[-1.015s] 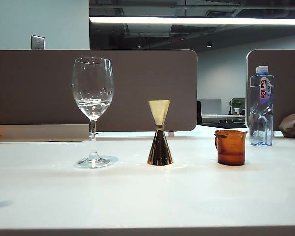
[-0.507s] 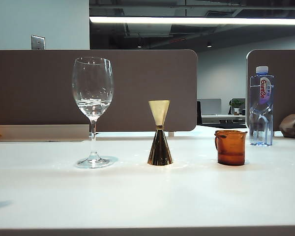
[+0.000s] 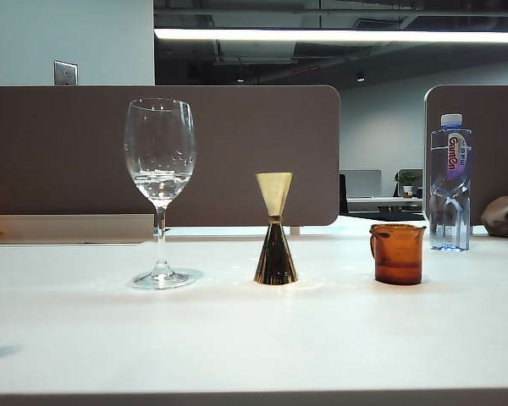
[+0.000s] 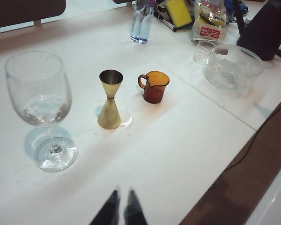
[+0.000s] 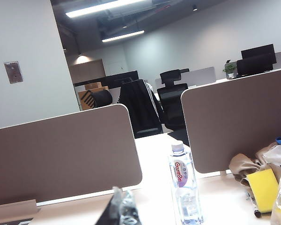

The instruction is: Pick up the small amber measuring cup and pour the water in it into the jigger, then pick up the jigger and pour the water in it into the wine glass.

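Both tools were cut off by the frame edge, left tool [image 4: 122,206] and right tool [image 5: 123,206] clenched empty, water barely visible in the wine glass [image 4: 37,89].

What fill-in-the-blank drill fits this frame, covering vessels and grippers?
1. The jigger stands between the wine glass and the ___.
2. The jigger's ___ cone rests on the table.
3. The left gripper is ___, holding nothing.

Missing: small amber measuring cup; wider; shut
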Robot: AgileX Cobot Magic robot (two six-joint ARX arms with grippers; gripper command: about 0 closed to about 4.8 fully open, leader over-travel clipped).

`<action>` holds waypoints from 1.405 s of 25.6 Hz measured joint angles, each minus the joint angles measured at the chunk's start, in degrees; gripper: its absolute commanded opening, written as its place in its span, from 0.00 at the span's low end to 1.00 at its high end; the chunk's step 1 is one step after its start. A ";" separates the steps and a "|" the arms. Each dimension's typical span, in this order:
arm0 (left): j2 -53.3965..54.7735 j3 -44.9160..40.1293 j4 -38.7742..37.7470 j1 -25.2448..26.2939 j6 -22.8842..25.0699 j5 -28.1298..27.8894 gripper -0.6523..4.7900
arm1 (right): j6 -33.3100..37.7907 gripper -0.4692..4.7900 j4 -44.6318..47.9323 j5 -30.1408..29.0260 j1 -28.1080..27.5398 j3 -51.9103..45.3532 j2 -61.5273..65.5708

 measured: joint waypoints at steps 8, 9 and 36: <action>0.00 0.00 0.02 0.00 0.00 0.02 0.17 | -1.36 0.10 -3.89 -0.04 0.00 1.49 3.76; 0.00 0.00 0.00 0.00 0.00 0.00 0.17 | -1.55 0.10 -4.44 -0.04 0.00 2.51 5.35; -0.02 0.00 0.02 0.00 0.00 0.00 0.17 | -6.86 0.10 50.07 -4.39 8.61 -23.47 58.18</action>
